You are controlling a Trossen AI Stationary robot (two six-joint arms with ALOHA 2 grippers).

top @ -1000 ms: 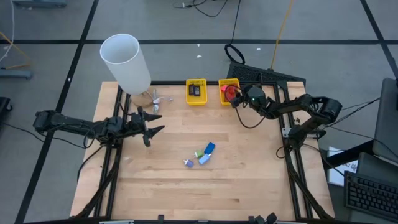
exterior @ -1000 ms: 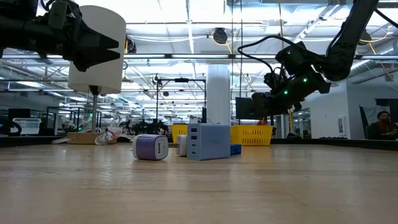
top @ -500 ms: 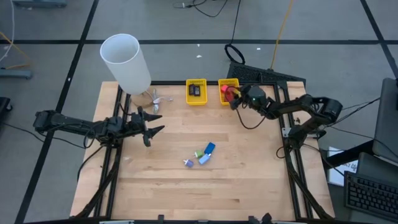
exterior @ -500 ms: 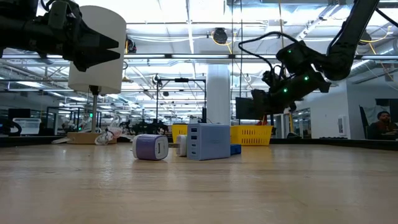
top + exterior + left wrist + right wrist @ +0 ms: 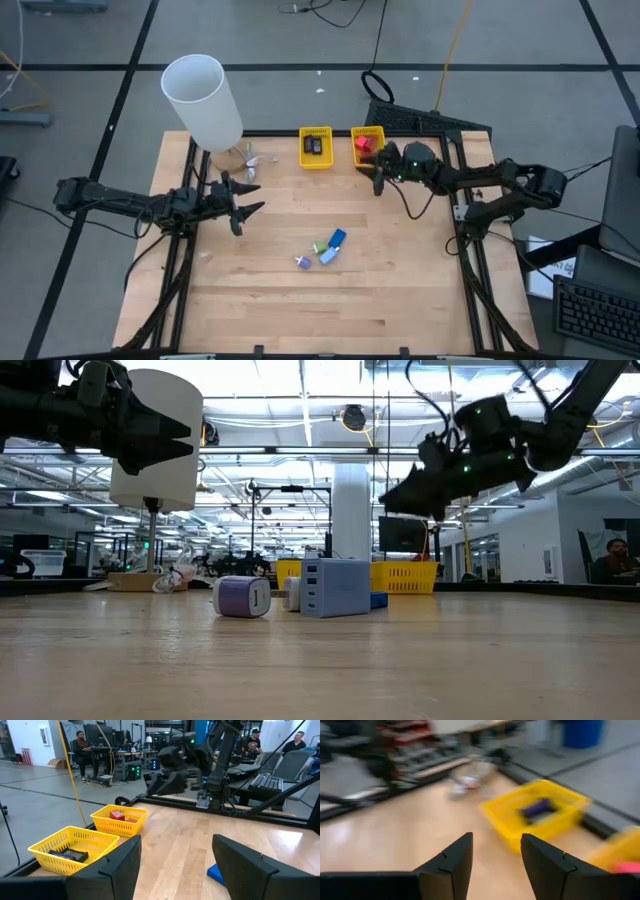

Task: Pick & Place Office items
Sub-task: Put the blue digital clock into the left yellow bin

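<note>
Several tiny office items lie in a cluster mid-table: a blue one (image 5: 337,238), a green one (image 5: 320,247) and a purple one (image 5: 303,261), the purple one (image 5: 242,598) and a pale blue block (image 5: 335,588) resting flat on the wood. A red item (image 5: 363,145) lies in the right yellow basket, a black rectangular one (image 5: 315,147) in the left basket. My right gripper (image 5: 379,175) (image 5: 496,837) hovers open and holding nothing, just near of the right basket. My left gripper (image 5: 258,196) (image 5: 176,840) waits open above the table's left part.
The two yellow mesh baskets (image 5: 315,132) (image 5: 368,131) sit side by side at the far edge. A tall white cylinder (image 5: 205,100) stands at the far left corner, with a small pale crumpled thing (image 5: 250,160) beside it. Bare wood lies around the cluster.
My right gripper has drawn back from over the right basket, toward the table's near left, and has turned so its fingers point toward the table's middle. The red item stays in the basket. The left arm has kept still.
</note>
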